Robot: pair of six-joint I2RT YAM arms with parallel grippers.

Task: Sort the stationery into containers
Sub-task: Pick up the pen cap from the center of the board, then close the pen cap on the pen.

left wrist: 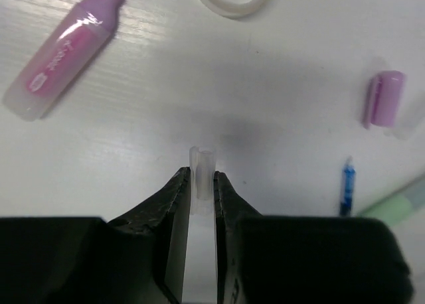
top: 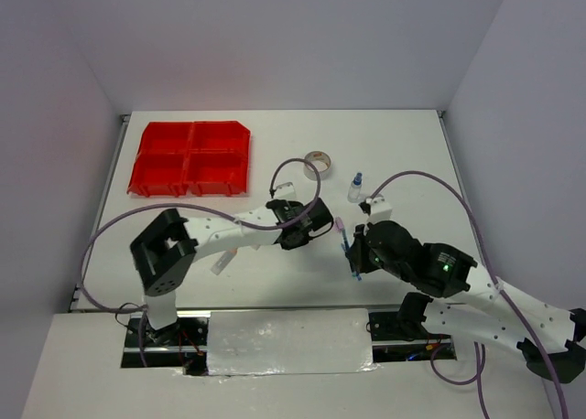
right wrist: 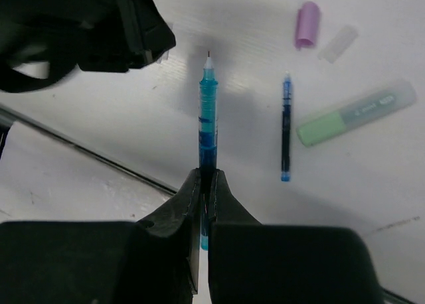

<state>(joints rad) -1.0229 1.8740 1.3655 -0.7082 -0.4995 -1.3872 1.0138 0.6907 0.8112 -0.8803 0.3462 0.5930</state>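
Left jaws clamped on a small clear cap (left wrist: 202, 163), protruding ahead of them; pink marker (left wrist: 63, 52) lies ahead-left on the bench (left wrist: 265, 65). Right jaws clamped on a blue pen (right wrist: 208, 111), tip pointing forward.

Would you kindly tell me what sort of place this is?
Probably a robot lab test cell: a white table enclosed by white panels, left arm and right arm bolted at its near edge, and a red organiser tray set out for sorting.

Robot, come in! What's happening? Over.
Left gripper shut on clear cap. Right gripper shut on blue pen. Tray looks empty. Left gripper between pen and tray.
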